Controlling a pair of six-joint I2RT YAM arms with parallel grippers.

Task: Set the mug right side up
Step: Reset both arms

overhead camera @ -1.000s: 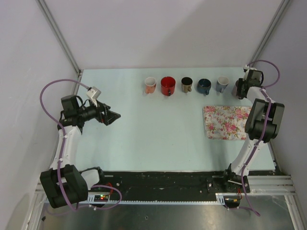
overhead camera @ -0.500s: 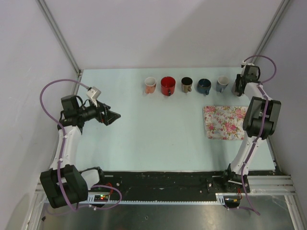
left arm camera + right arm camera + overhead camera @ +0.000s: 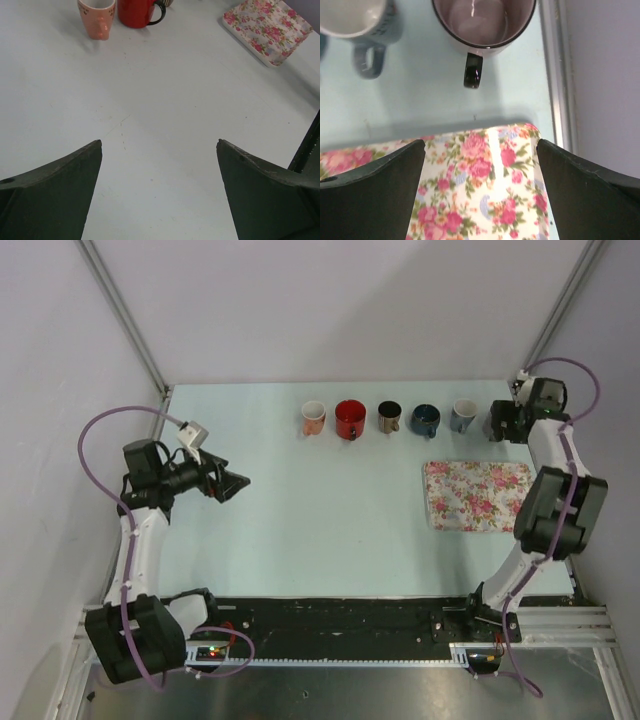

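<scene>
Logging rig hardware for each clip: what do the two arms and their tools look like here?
The left arm and right arm have white links, black joint housings and a looping purple cable. The left tool and right tool each carry two dark, wedge-shaped fingers.

Mugs: six in total, comprising the pink mug (image 3: 313,418), red mug (image 3: 350,419), brown mug (image 3: 390,417), dark blue mug (image 3: 425,419), grey mug (image 3: 462,415) and black-handled mug (image 3: 483,20), the last directly ahead of the right gripper (image 3: 480,145). Floral tray (image 3: 475,495): one, seen between that gripper's fingers. Grippers: two, including the left gripper (image 3: 160,142).
</scene>
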